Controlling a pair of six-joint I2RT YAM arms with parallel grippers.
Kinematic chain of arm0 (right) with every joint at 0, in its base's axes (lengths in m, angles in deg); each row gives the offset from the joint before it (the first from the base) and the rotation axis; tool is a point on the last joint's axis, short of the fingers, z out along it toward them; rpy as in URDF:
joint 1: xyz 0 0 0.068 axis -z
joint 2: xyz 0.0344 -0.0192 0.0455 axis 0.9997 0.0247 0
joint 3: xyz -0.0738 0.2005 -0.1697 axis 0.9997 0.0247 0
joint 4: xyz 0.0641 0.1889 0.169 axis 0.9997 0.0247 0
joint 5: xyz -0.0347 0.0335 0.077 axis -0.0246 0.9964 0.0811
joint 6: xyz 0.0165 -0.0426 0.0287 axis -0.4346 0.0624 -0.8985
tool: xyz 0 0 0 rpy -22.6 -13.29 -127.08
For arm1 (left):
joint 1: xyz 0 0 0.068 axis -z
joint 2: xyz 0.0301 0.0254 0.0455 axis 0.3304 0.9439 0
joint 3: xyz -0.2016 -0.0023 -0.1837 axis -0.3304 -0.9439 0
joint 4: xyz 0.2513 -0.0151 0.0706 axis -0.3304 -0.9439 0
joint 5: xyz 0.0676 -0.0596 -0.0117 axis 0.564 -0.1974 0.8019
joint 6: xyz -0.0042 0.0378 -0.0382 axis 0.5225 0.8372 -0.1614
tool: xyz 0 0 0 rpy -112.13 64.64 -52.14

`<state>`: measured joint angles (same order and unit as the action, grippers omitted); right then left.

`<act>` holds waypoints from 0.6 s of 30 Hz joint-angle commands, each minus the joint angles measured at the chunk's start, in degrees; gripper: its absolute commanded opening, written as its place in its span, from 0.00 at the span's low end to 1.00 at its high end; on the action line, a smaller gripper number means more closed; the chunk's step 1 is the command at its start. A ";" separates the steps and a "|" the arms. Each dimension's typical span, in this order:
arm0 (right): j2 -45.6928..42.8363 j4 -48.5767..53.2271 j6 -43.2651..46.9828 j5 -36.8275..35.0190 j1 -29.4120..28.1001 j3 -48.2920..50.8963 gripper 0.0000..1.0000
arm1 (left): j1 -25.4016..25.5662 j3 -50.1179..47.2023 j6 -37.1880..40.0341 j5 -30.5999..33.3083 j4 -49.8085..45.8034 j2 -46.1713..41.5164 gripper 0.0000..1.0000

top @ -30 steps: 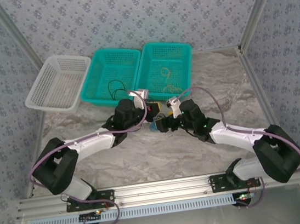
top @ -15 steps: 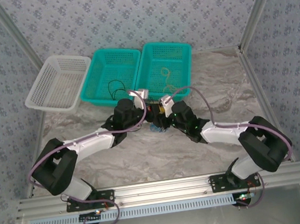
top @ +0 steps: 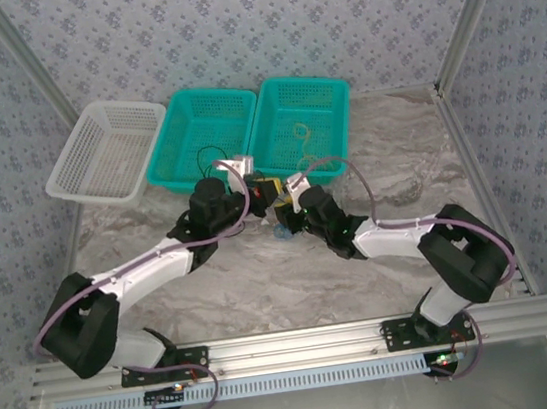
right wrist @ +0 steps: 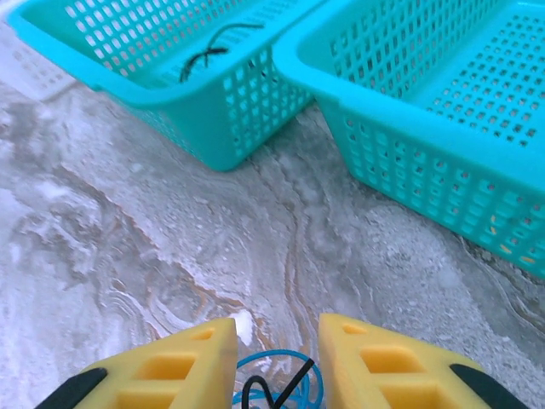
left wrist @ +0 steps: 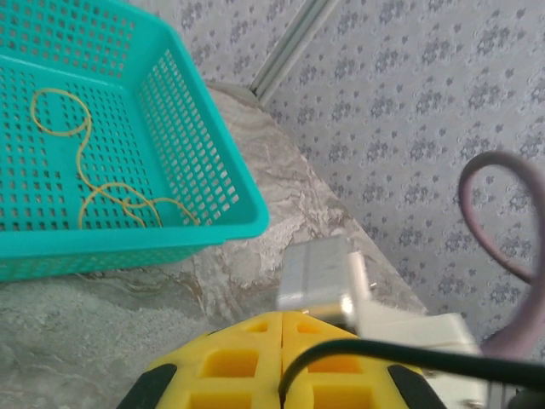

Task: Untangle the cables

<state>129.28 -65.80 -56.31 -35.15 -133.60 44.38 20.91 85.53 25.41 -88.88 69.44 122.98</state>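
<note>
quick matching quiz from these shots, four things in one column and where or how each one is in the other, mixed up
Things:
1. yellow cable
2. blue cable
3. white basket
4. left hand

Place or state:
a. on the table, between the fingers of the right hand
b. shut, fingers pressed together
c. left end of the basket row
d. inside the right teal basket

Pairs: 1-d, 2-a, 3-c, 4-b

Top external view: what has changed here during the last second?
The left gripper and the right gripper moved toward the teal baskets, the right one also leftward. The left stayed shut on the black cable; the right has partly closed over the blue cable. The baskets did not move.
</note>
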 commanded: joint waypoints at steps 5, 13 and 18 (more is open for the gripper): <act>3.92 14.37 -3.12 -7.59 -1.23 -3.82 0.31 | -4.07 -2.23 0.13 0.41 3.06 -7.46 0.00; 4.78 25.56 -6.30 -13.65 -0.55 -5.37 0.31 | -11.05 -4.39 1.61 7.75 -4.01 -14.90 0.00; 3.67 28.79 -6.30 -14.67 0.52 -4.50 0.34 | -16.61 -4.85 1.44 11.08 -10.38 -19.42 0.00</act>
<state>133.65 -43.71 -61.12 -46.34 -134.08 39.88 6.93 80.78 26.33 -81.73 61.35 106.83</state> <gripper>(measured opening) 0.331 0.044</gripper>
